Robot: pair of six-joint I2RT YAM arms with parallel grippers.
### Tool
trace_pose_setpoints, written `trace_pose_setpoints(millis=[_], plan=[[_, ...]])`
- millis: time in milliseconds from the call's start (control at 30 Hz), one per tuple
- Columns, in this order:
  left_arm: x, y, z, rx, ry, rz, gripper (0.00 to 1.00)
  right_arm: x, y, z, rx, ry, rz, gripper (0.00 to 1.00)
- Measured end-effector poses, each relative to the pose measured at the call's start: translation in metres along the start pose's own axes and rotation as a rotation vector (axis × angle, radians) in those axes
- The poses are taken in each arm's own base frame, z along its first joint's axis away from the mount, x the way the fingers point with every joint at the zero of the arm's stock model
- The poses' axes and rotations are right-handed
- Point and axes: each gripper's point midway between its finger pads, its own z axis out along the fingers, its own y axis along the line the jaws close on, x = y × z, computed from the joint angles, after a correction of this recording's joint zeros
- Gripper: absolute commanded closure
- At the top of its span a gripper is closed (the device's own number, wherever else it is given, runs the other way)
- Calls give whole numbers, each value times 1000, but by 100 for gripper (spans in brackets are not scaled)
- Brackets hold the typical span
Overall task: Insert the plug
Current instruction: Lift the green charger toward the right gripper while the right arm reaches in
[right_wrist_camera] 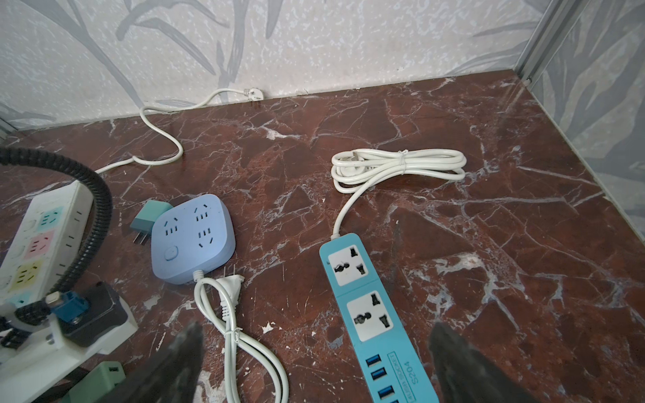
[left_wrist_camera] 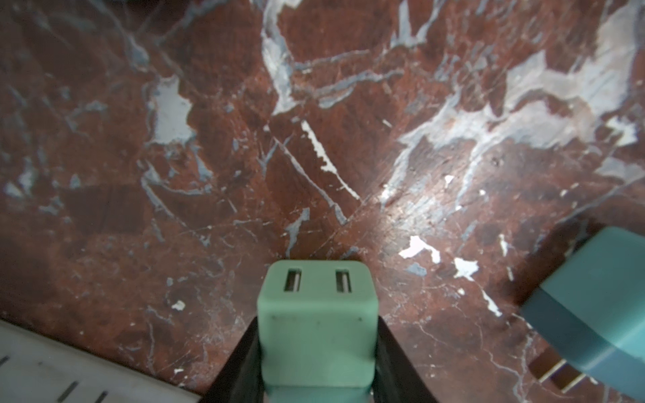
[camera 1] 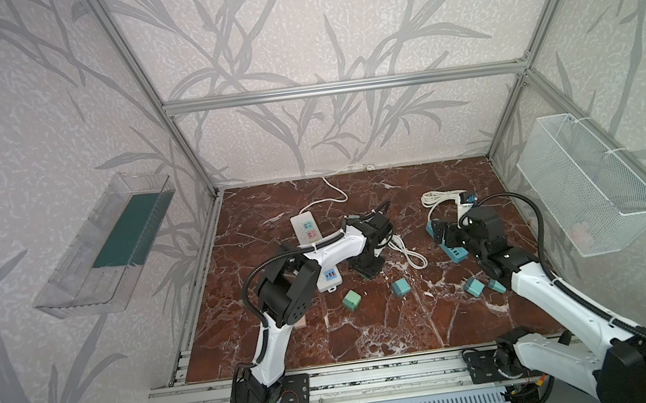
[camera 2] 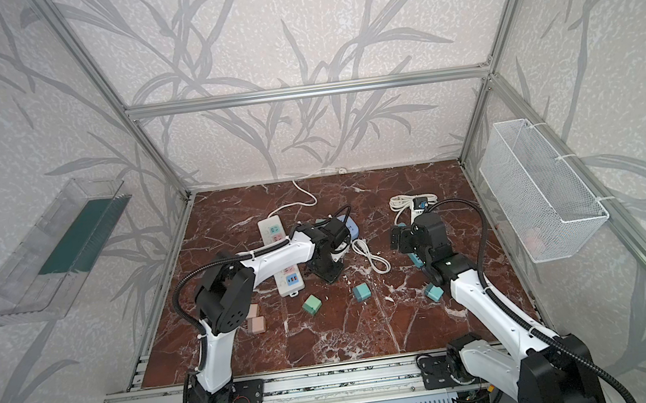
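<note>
In the left wrist view my left gripper [left_wrist_camera: 317,322] is shut on a mint-green plug [left_wrist_camera: 317,314], one black finger on each side. Its face with two USB slots points away from me, low over the red marble table [left_wrist_camera: 174,209]. In both top views this gripper [camera 1: 367,268] [camera 2: 323,271] points down beside the white power strip [camera 1: 307,229] [camera 2: 273,233]. The right wrist view shows the held plug [right_wrist_camera: 104,375] under the left arm. My right gripper [right_wrist_camera: 316,345] [camera 1: 440,234] hangs open above the teal power strip [right_wrist_camera: 370,307].
A blue rounded socket block [right_wrist_camera: 193,237] has a teal plug [right_wrist_camera: 148,218] next to it. Loose plugs lie nearer the front: green [camera 1: 351,300], teal [camera 1: 400,286], teal [camera 1: 473,287]. Another teal plug [left_wrist_camera: 593,307] lies close by. Coiled white cords [right_wrist_camera: 398,165] lie on the table.
</note>
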Motion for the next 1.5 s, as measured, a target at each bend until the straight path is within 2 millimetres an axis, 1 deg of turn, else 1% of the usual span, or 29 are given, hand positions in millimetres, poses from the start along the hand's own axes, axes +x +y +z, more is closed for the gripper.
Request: trace_pose_setpoints(millis=[33, 100, 167, 200, 300, 367, 400, 433, 500, 533, 633, 733, 800, 833, 933, 1033, 1067, 1100, 1133, 1167, 1233, 1300, 1400, 1500], plan=[[0, 0, 0, 1, 4, -2, 64, 1, 1, 0, -4, 3, 0, 0], [0, 0, 0, 2, 4, -2, 76, 2, 2, 2, -13, 10, 1, 0], [0, 0, 0, 2, 4, -2, 83, 4, 4, 3, -20, 17, 1, 4], [0, 0, 0, 2, 4, -1, 85, 5, 5, 3, -27, 21, 1, 7], [0, -1, -1, 6, 0, 3, 90, 7, 9, 6, -52, 32, -1, 24], [-2, -2, -5, 14, -14, 11, 92, 12, 14, 9, -81, 51, -5, 40], [-5, -3, -10, 16, -34, 18, 94, 14, 16, 11, -92, 61, -5, 50], [-8, -3, -15, 17, -59, 25, 96, 17, 20, 13, -112, 77, -5, 57], [-15, -2, -31, 12, -124, 39, 100, 19, 27, 16, -145, 97, -1, 67], [-19, 0, -40, 6, -162, 44, 100, 19, 30, 17, -160, 104, 0, 70], [-33, 2, -77, -9, -309, 60, 100, 14, 42, 21, -219, 127, 7, 70], [-41, 3, -102, -13, -440, 68, 100, 9, 60, 25, -299, 158, 11, 61], [-42, 1, -113, 1, -523, 79, 100, 3, 73, 27, -362, 186, 14, 52], [-40, -2, -116, 18, -569, 90, 100, 0, 80, 28, -391, 201, 19, 48], [-31, -13, -120, 69, -709, 140, 100, -15, 97, 25, -454, 221, 18, 47], [-21, -21, -118, 66, -843, 208, 100, -27, 112, 15, -496, 218, 9, 43], [-19, -21, -116, 55, -868, 226, 100, -29, 118, 11, -512, 223, 4, 41], [-16, -22, -114, 39, -891, 250, 100, -29, 126, 7, -533, 234, -6, 35], [-15, -23, -113, 25, -904, 272, 100, -28, 135, 1, -561, 248, -20, 32], [-17, -24, -115, 14, -916, 291, 100, -25, 144, -5, -589, 264, -32, 31], [-23, -26, -125, -10, -966, 327, 100, -16, 160, -15, -654, 299, -48, 30], [-28, -28, -136, -27, -1011, 352, 100, -6, 171, -23, -695, 340, -56, 30], [-32, -30, -149, -45, -1060, 375, 100, 3, 179, -30, -723, 373, -63, 32], [-33, -30, -153, -53, -1074, 388, 100, 9, 181, -33, -732, 403, -64, 37]])
